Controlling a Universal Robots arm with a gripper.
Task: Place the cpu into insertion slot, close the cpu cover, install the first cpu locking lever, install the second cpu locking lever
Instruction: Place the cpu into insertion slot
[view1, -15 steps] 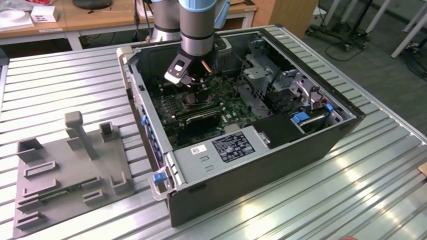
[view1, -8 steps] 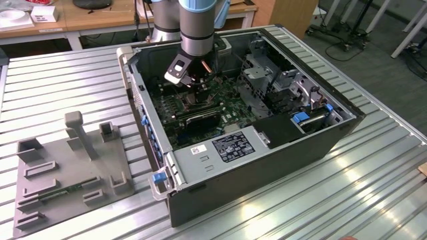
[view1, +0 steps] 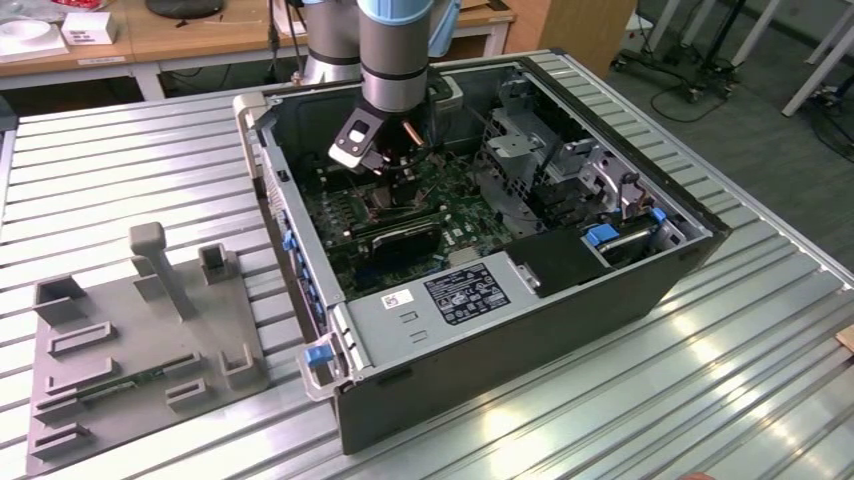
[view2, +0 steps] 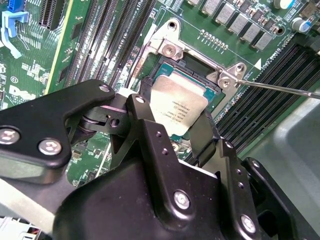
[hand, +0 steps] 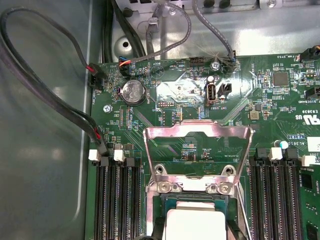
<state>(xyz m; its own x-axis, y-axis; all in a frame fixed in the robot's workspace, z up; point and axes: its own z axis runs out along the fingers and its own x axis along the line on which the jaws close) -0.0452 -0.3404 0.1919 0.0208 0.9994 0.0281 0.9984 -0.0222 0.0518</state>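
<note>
The cpu (view2: 177, 102), a small square chip with a tan-silver top, sits between my black fingers (view2: 144, 102) directly over the insertion slot (view2: 186, 66), whose dark bed shows just beyond the chip. My gripper (view2: 175, 117) is shut on the cpu. In the first wrist view the cpu (hand: 195, 225) lies over the slot (hand: 172, 204), and the cpu cover (hand: 197, 131) stands swung open behind it. A thin wire locking lever (view2: 280, 88) sticks out free beside the socket. In the exterior view my gripper (view1: 378, 160) reaches down into the open computer case (view1: 534, 330).
Long black memory slots (hand: 112, 200) flank the socket on both sides. Black cables (hand: 50, 100) run along the case wall. A metal drive cage (view1: 534, 150) stands inside the case. A grey fixture plate (view1: 134, 340) lies on the slatted table at the exterior view's left.
</note>
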